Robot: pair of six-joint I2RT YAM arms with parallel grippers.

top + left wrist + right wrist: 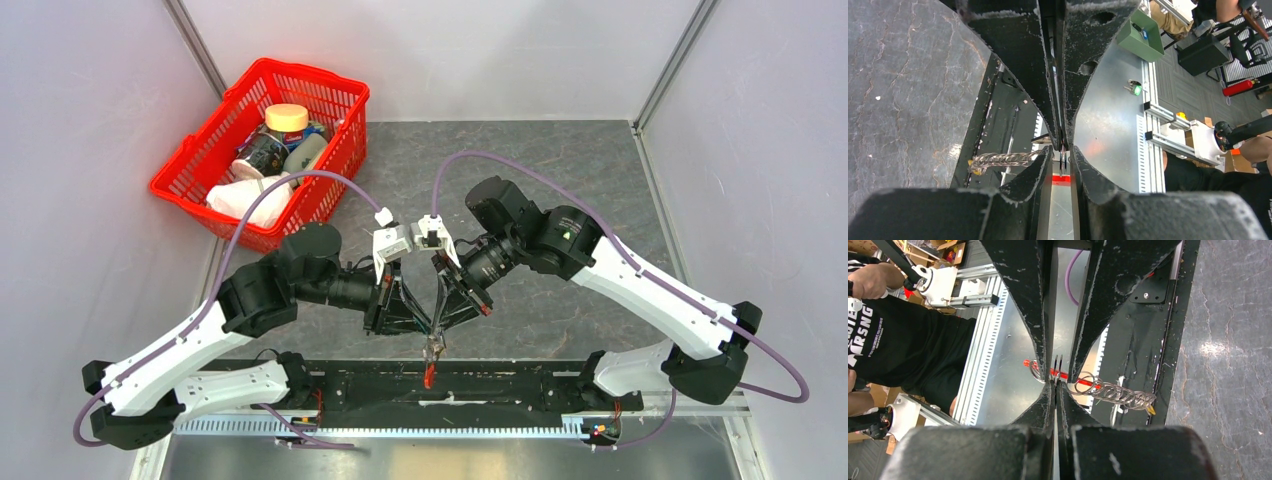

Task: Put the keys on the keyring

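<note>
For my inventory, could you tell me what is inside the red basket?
The basket holds a yellow-lidded jar, a dark can and white cloth; anything beneath is covered.

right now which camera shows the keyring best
The right wrist view: the keyring shows as a wire loop with its red strap. The left wrist view gives a wire coil, an edge-on metal sliver and just a red patch; the top view shows just the strap dangling, the ring too small to see.

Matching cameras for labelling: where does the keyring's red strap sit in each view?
Top: red strap low centre, against the black base plate.
Left wrist: strap low centre.
Right wrist: strap mid-frame.
Shared landmark: the black base plate.
</note>
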